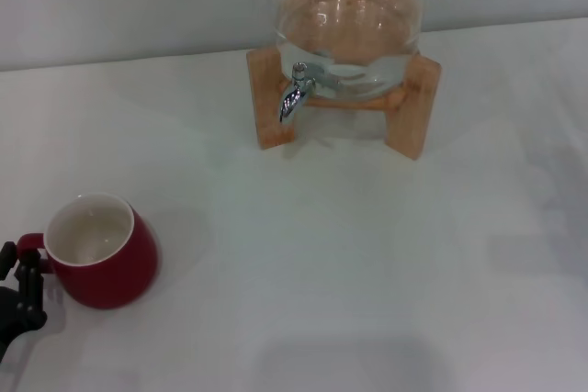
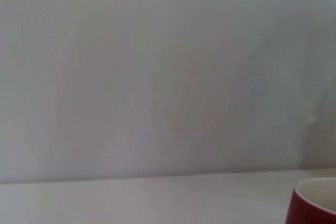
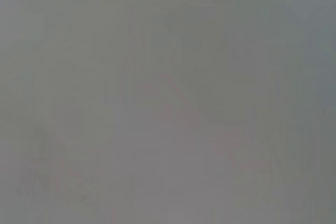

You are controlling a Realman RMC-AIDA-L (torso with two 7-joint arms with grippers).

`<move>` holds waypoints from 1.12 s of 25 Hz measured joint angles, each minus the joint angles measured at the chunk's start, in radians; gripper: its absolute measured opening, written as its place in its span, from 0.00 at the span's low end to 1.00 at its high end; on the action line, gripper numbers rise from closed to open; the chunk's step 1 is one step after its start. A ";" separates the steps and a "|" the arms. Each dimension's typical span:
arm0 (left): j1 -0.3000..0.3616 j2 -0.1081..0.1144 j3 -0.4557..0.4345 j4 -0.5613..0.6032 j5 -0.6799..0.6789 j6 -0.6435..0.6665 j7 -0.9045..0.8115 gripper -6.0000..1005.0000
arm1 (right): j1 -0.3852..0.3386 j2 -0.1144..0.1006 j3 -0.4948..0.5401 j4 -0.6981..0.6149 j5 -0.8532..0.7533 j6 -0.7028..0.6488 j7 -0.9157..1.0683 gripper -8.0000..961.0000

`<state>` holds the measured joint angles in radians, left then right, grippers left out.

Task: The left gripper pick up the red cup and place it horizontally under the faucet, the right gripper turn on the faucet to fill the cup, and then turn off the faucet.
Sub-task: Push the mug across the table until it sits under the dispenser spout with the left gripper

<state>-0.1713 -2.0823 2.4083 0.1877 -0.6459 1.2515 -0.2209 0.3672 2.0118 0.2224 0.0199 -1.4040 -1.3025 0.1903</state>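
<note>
At 8 o'clock on the white surface (image 1: 367, 254), red cup (image 1: 99, 251) stands upright; left gripper (image 1: 20, 274) at its handle, jaws' state cannot tell, apparently touching. Faucet (image 1: 296, 91) at 12 o'clock, well apart.

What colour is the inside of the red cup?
White; the red cup shows its inside best in the head view.

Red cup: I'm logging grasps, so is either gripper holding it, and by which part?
The left gripper is at the red cup's handle, but a closed grip cannot be told. The right gripper is out of view.
</note>
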 joint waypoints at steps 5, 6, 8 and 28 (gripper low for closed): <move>-0.007 0.000 0.000 -0.005 0.000 0.000 0.000 0.19 | -0.001 0.001 0.000 0.000 0.002 0.000 0.000 0.69; -0.009 0.000 0.000 -0.008 0.000 0.000 0.000 0.18 | -0.001 0.001 0.000 0.000 0.002 0.000 0.000 0.69; -0.012 -0.001 0.000 -0.011 0.000 -0.002 -0.001 0.17 | -0.001 0.001 0.000 0.000 0.002 0.000 0.000 0.69; -0.064 0.002 0.004 -0.011 0.007 -0.049 -0.012 0.15 | 0.005 0.001 0.005 0.000 0.005 0.004 0.000 0.69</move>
<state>-0.2354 -2.0804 2.4125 0.1764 -0.6392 1.2026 -0.2332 0.3725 2.0127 0.2273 0.0199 -1.3989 -1.2986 0.1902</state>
